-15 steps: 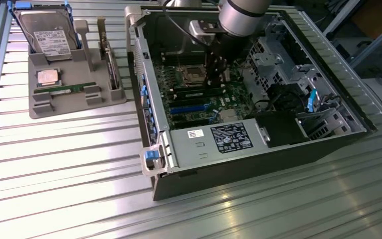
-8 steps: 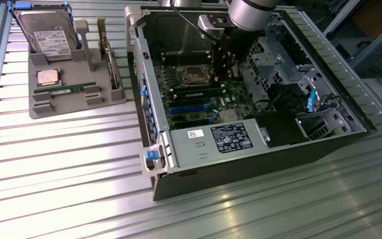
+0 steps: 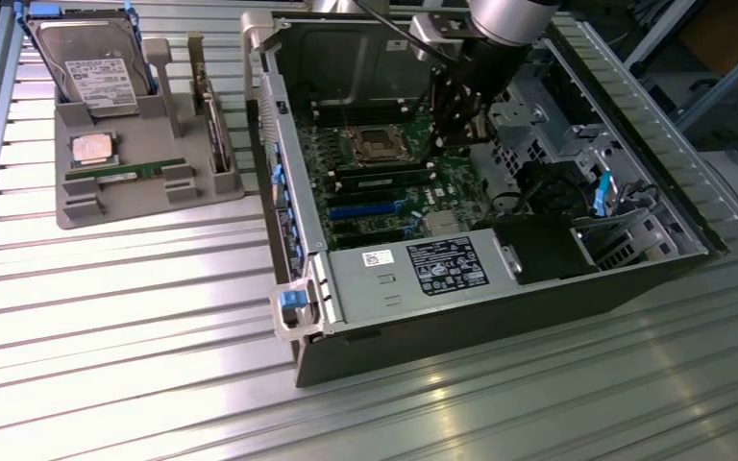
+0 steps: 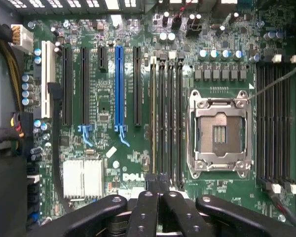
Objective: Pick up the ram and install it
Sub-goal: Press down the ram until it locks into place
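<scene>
One ram stick (image 3: pixel 126 174) lies flat on the grey parts tray (image 3: pixel 151 197) at the exterior view's left. Another ram stick (image 4: pixel 153 113) stands edge-on in the memory slot nearest the expansion slots on the motherboard (image 4: pixel 103 128). It also shows as a dark bar (image 3: pixel 382 179) in the exterior view. My gripper (image 3: pixel 456 139) hangs inside the open computer case (image 3: pixel 498 288), above the board by the empty processor socket (image 4: pixel 219 133). The gripper (image 4: pixel 158 181) is shut, its tips hovering over one end of the memory slots, and I see nothing between the fingers.
The tray also carries a hard drive (image 3: pixel 93 67), a square silver processor chip (image 3: pixel 92 149) and an upright expansion card (image 3: pixel 215 125). Inside the case are the power supply (image 3: pixel 433 269), cable bundles (image 4: pixel 10 123), a heatsink (image 4: pixel 83 178) and a blue expansion slot (image 4: pixel 119 89).
</scene>
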`<state>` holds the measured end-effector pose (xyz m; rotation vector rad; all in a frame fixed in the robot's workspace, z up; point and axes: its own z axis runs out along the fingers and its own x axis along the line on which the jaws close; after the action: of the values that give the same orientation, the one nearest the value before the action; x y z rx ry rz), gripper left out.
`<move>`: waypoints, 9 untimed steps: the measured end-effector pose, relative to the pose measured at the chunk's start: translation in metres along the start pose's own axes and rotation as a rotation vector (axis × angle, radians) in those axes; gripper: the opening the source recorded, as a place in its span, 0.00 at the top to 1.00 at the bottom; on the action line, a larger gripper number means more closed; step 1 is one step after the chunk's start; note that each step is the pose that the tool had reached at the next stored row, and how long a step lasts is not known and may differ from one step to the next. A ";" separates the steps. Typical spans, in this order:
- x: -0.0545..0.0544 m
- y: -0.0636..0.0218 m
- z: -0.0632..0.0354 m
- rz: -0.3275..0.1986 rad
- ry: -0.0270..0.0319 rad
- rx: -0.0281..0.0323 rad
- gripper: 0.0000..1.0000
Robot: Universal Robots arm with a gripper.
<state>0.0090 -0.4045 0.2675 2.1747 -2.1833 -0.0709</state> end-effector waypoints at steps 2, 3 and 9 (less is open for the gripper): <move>0.000 -0.0039 -0.0018 0.000 -0.0002 0.0000 0.90; 0.000 -0.0065 -0.0030 0.000 -0.0002 0.0000 0.90; 0.000 -0.0290 -0.0119 0.000 -0.0024 -0.0001 0.90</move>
<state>0.0388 -0.4045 0.2772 2.1757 -2.1845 -0.0736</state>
